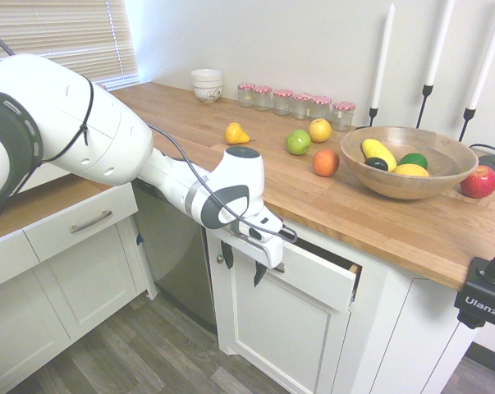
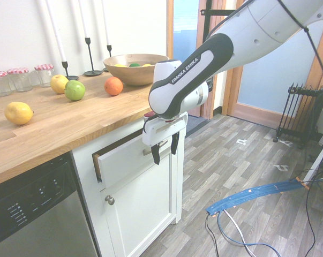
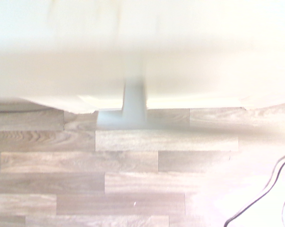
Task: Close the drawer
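I see my white arm reaching across in a long, gently sloping line, its dark-banded wrist bent so the gripper (image 1: 240, 264) (image 2: 165, 148) points straight down. My two black fingers (image 2: 155, 154) are spread wide apart with a clear gap between them and nothing held there. In the wrist view the picture is blurred and my fingers do not show.

Open floor (image 2: 247, 176) in front of the cabinets gives clear passage. The drawer (image 1: 313, 283) juts out partway under the countertop (image 1: 378, 222), and the gripper (image 1: 240, 264), fingers apart, hangs right before its front.
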Robot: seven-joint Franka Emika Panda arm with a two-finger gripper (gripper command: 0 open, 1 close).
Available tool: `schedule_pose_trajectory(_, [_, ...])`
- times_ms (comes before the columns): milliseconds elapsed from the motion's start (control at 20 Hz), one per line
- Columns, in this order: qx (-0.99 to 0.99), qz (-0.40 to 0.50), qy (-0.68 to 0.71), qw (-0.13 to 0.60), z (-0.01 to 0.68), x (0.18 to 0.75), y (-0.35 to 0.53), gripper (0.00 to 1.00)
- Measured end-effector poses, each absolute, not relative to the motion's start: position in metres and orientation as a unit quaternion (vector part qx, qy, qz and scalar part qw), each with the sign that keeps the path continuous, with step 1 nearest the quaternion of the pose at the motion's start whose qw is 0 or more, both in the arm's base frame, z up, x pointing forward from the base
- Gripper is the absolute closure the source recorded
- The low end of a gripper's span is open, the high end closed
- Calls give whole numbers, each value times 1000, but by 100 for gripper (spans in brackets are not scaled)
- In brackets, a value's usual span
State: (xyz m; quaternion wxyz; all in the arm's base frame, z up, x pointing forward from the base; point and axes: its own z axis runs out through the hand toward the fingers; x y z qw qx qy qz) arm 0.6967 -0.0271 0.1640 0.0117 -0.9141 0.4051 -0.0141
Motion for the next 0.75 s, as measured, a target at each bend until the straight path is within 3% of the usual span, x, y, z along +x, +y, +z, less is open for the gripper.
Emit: schedule_pose_trajectory(750, [-916, -4, 401, 14, 213, 548, -8, 0])
